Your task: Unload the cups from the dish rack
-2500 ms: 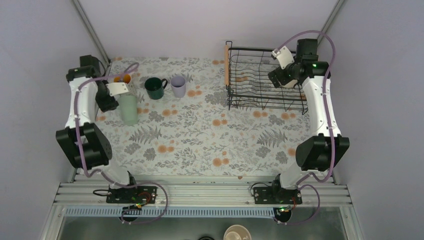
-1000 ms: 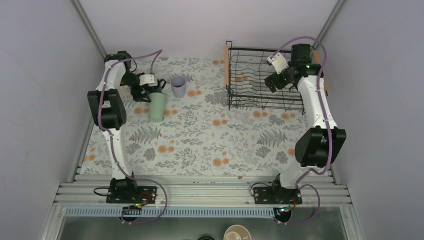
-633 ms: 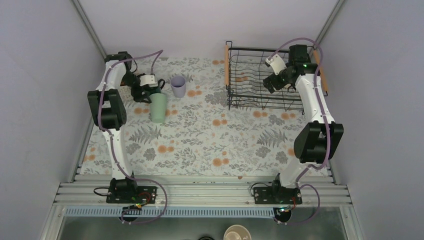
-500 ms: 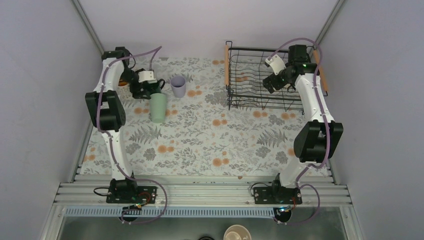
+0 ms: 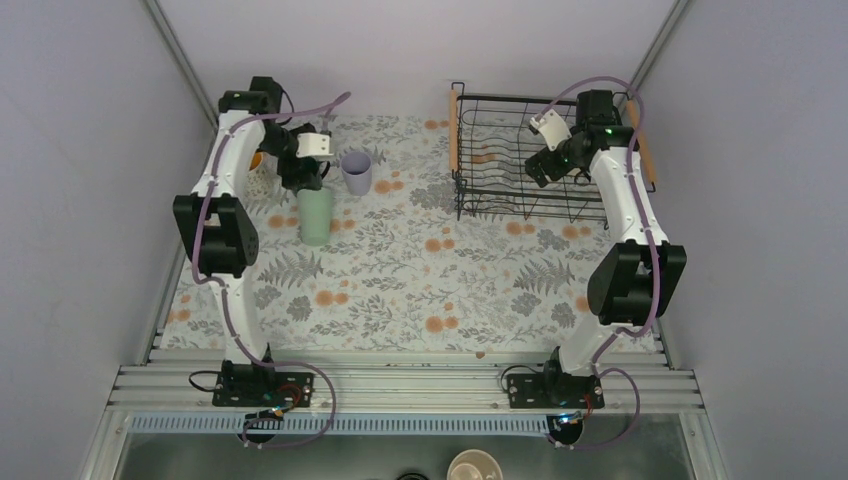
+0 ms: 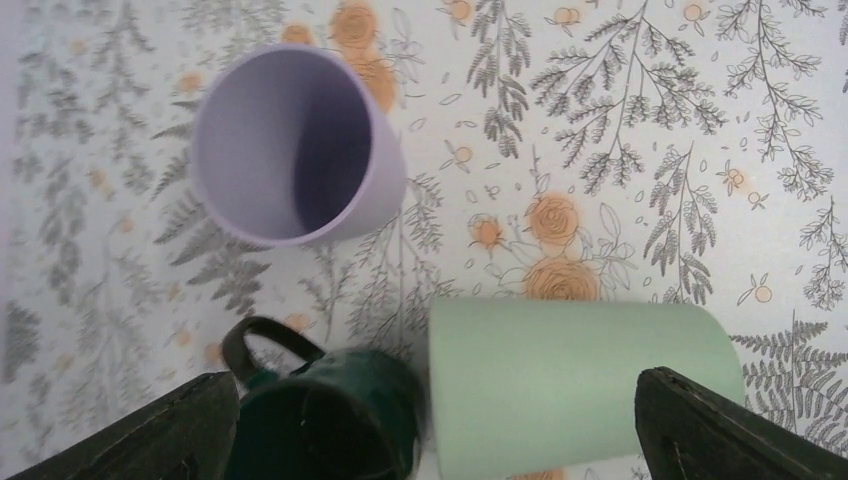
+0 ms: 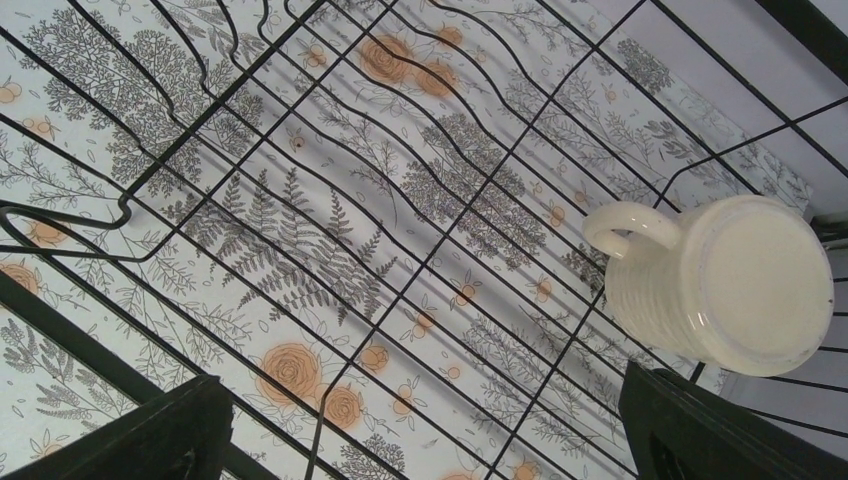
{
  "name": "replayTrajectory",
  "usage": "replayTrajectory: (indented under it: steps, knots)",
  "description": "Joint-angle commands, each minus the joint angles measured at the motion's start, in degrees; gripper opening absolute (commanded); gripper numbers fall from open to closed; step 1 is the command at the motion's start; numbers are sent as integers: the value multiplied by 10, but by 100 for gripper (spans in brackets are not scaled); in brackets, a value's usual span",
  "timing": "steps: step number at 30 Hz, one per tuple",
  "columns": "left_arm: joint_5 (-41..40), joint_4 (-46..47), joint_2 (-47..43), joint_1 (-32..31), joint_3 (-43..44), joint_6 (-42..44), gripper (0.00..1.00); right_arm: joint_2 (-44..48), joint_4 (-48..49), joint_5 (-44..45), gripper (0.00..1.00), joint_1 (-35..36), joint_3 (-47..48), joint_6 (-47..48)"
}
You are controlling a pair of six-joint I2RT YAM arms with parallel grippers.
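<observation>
Hovering wide, empty: left pincer (image 6: 440,440) over tipped mint cup (image 6: 585,385). Right pincer (image 7: 430,430) wide over rack (image 5: 455,130); cream mug (image 7: 720,285) inside.

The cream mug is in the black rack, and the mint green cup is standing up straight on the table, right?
Not quite. The mint green cup is not standing up. It is lying on its side on the table, next to the dark green mug, as the left wrist view shows. The cream mug is indeed in the dish rack.
</observation>
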State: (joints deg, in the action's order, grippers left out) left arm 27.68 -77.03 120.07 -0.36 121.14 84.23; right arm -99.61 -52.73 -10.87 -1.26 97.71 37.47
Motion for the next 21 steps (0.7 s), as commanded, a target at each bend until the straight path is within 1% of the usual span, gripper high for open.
replayTrajectory:
  steps: [1, 9, 15, 21]
  knots:
    - [-19, -7, 24, -17, -17, 2, 98, 15, -1, -5, 100, -3, -13, 7]
    - [-62, -7, 54, -25, -28, -10, 96, 22, 6, -4, 100, -4, -37, 11]
    - [-78, -7, 76, -29, -26, -19, 95, 20, 10, -12, 100, -4, -44, 7]
    - [-104, -7, 89, -40, -46, -28, 91, 22, 12, -10, 100, -4, -53, 10]
